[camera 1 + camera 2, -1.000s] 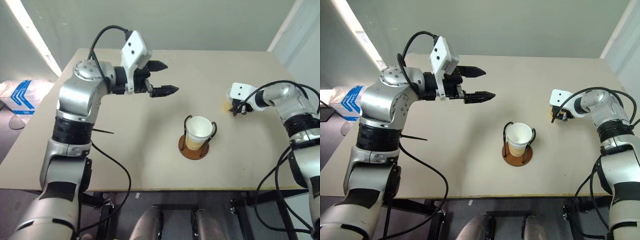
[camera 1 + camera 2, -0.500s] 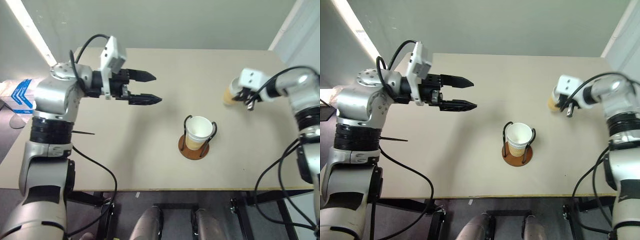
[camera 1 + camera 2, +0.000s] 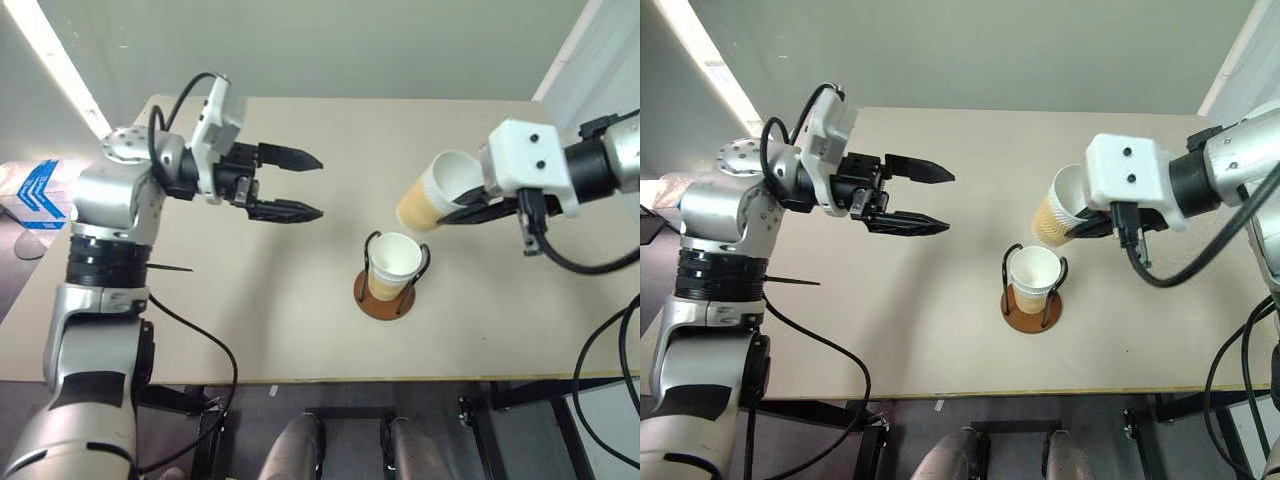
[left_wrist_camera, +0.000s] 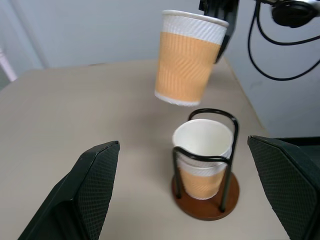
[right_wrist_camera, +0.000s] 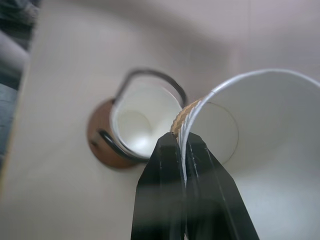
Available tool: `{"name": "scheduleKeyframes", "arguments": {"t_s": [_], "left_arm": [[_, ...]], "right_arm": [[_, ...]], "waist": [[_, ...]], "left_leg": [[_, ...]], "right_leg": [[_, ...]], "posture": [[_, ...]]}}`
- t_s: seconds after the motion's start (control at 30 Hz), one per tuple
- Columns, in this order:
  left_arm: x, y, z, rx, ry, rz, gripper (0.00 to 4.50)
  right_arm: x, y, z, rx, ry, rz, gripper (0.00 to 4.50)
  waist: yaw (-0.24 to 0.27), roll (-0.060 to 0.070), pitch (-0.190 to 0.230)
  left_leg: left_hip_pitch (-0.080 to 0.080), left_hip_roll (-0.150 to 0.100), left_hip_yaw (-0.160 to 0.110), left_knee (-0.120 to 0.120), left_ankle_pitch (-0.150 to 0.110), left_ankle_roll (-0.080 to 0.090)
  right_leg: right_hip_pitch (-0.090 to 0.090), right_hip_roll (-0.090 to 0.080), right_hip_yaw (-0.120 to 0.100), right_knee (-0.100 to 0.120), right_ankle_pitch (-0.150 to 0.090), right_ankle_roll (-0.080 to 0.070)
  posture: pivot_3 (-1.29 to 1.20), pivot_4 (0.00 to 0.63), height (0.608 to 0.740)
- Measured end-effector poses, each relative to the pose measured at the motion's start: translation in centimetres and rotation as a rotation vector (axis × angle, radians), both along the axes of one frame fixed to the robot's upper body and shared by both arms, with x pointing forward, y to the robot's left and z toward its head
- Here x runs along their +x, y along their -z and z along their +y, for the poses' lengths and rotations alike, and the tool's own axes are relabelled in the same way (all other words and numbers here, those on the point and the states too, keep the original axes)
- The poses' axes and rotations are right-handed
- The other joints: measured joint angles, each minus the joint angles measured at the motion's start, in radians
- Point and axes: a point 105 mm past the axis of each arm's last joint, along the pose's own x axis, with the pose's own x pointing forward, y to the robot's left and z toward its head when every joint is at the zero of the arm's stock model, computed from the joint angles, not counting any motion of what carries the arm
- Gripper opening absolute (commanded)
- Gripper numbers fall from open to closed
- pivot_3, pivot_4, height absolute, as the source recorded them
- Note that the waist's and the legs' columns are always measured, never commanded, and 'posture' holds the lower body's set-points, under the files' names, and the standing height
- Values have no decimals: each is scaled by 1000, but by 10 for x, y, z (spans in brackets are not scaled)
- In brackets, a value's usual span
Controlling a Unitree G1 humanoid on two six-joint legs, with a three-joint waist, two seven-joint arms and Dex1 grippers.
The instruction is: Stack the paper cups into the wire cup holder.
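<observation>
From the head camera, the right gripper (image 3: 1092,222) pinches a paper cup (image 3: 436,194) by its rim, tilted in the air just above the wire holder (image 3: 389,296), presumably lining it up to drop in. The holder stands near the middle of the tabletop with another cup (image 3: 395,263) already seated.

The left gripper (image 3: 298,184) hangs level over the left half, fingers wide and empty.

In the left wrist view, the carried cup looks nearly upright, well off the tabletop.

In the right wrist view, the two fingers (image 5: 165,195) clamp the rim wall.
</observation>
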Motion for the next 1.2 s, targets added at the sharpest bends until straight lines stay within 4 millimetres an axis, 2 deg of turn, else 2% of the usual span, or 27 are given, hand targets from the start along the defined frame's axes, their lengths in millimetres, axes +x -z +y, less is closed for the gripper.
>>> {"name": "scheduleKeyframes", "arguments": {"t_s": [0.2,0.5,1.0,1.1,1.2], "left_arm": [[0,6,-6,24,19,-2,4500],[0,7,-8,29,25,-4,4500],[-1,6,-10,27,17,-17,4500],[0,8,-10,25,11,-14,4500],[0,9,-10,24,11,-10,4500]], "right_arm": [[-1,5,8,-43,-38,-3,19],[1,29,28,-76,-134,68,19],[18,44,26,-159,-135,50,19],[18,45,24,-174,-131,57,533],[18,45,23,-180,-129,65,1436]], "waist": [[-1,0,0],[-6,0,0],[-6,0,0],[-6,0,0],[-6,0,0]], "left_leg": [[1,0,0,0,2,6],[2,0,0,0,5,9],[1,0,0,0,6,9],[1,0,0,0,6,9],[1,0,0,-1,6,9]], "right_leg": [[0,0,0,4,1,-1],[-2,0,0,12,1,-1],[-2,0,0,12,2,-2],[-2,0,0,12,2,-2],[-2,0,0,12,2,-2]], "posture": [[0,150,740],[0,150,740],[0,150,740],[0,150,740],[0,150,740]]}}
